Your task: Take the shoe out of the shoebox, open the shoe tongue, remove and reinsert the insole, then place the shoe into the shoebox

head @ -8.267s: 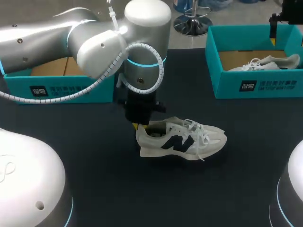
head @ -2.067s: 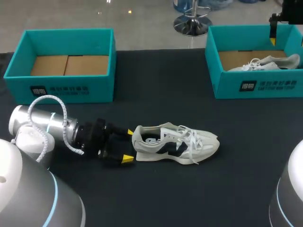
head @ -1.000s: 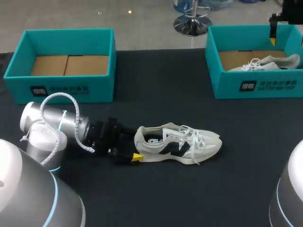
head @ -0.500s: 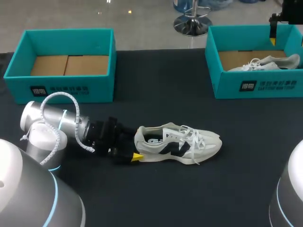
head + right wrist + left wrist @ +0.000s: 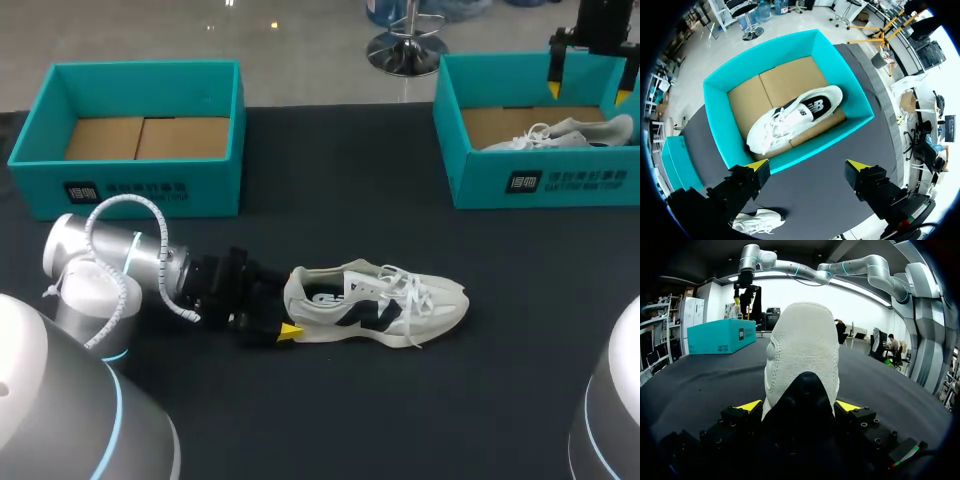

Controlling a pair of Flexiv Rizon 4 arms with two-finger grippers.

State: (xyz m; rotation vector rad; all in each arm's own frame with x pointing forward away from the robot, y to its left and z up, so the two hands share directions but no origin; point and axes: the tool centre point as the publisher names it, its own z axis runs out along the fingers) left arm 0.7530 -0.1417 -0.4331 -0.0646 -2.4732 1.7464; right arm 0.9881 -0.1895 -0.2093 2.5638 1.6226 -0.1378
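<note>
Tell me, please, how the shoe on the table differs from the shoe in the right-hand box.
The shoe on the table stands upright on its sole; the shoe in the box also stands upright in the teal shoebox. The shoe on the table has the left gripper at its heel; the shoe in the box is untouched, the right gripper open above it. Both are white laced sneakers with dark side markings.

I log the shoe [image 5: 375, 305] as cream with a dark navy side mark, lying on the black surface [image 5: 330, 180]. The left shoebox [image 5: 215, 190] and right shoebox [image 5: 480, 185] are teal with brown cardboard floors. My fingers [image 5: 290, 331] are black with yellow tips.
</note>
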